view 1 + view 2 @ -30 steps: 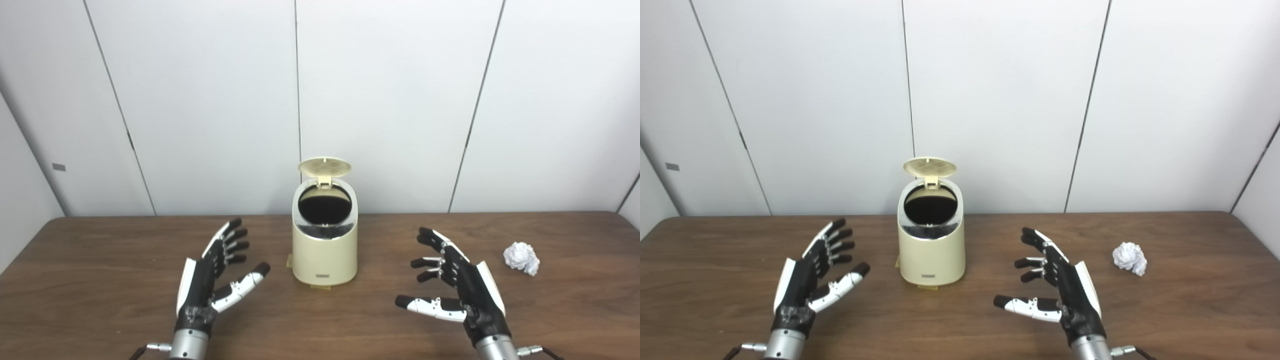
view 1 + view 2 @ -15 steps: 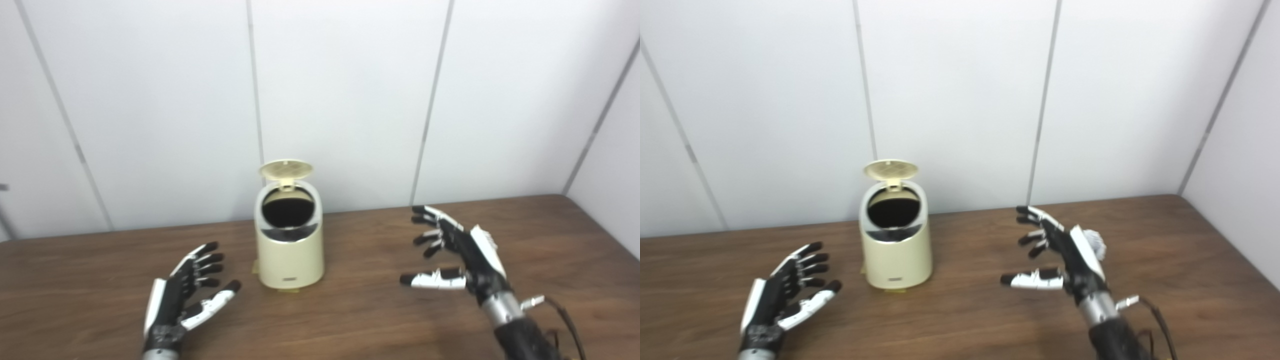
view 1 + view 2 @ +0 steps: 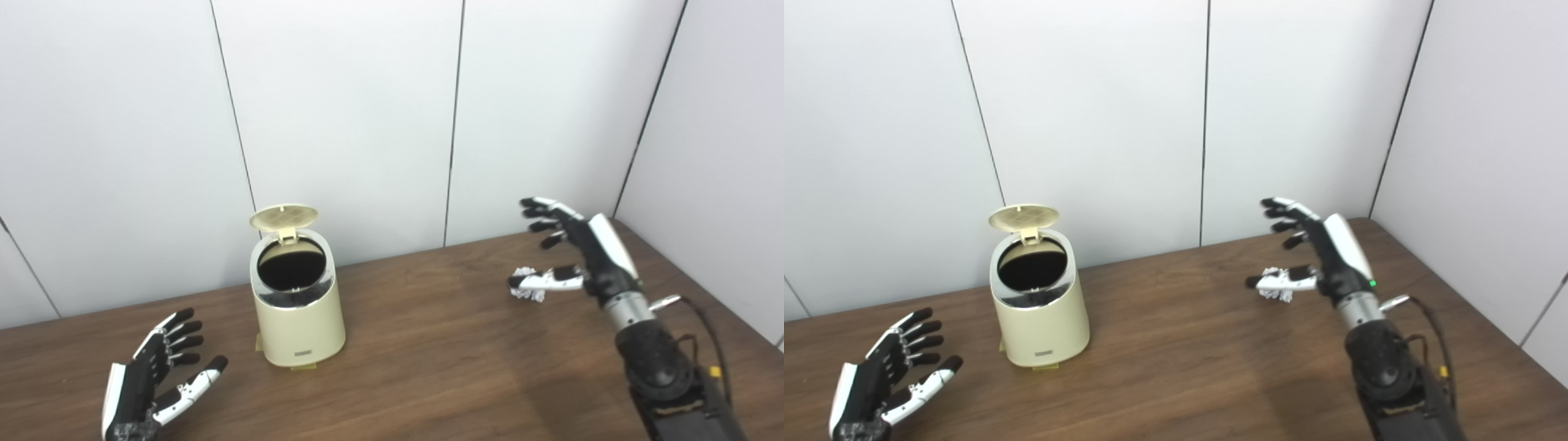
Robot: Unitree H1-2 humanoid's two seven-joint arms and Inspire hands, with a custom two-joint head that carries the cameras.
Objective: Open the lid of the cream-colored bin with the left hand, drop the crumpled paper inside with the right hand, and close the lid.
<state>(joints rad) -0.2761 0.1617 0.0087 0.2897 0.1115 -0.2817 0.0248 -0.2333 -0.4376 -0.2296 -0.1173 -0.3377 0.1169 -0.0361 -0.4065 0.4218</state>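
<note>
The cream-colored bin [image 3: 298,318] stands on the brown table with its round lid [image 3: 283,217] tipped up and back, the dark inside showing. The crumpled white paper [image 3: 528,288] lies on the table at the right, partly hidden behind the thumb of my right hand [image 3: 576,251]. That hand hovers above the paper, open, fingers spread, holding nothing. My left hand [image 3: 150,383] rests low at the near left, open with palm turned inward, apart from the bin.
The table's right edge [image 3: 1470,306] runs close to a white side wall. White wall panels stand just behind the bin. A small yellowish pad [image 3: 303,366] pokes out under the bin's base.
The camera has swung right, shifting everything left in the picture. My right hand has risen and reached out to above the paper. The left hand has stayed open near the table.
</note>
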